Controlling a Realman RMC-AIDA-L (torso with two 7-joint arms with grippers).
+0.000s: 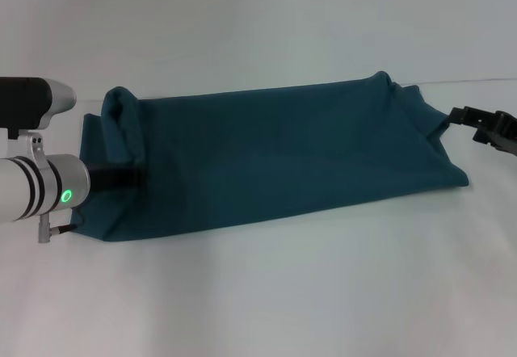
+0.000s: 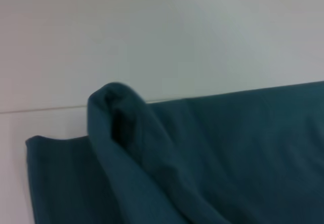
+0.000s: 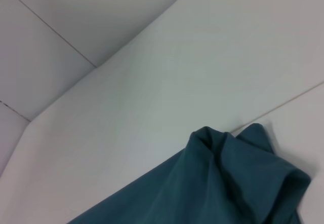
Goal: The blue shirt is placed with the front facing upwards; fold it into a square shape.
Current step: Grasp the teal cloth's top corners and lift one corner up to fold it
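The blue shirt (image 1: 275, 159) lies as a long plain teal band across the white table, with no print showing. Both of its ends stand up in bunched folds, one seen in the left wrist view (image 2: 116, 117) and one in the right wrist view (image 3: 238, 168). My left gripper (image 1: 133, 176) reaches into the shirt's left end under the raised fold and is shut on the cloth. At the right end my right gripper (image 1: 454, 118) is open near a corner that is drawn out to a point toward it.
The white table (image 1: 258, 292) runs all round the shirt, with bare surface in front and behind. A seam line (image 1: 477, 82) crosses the table behind the shirt. Pale wall panels (image 3: 61, 26) rise beyond the table.
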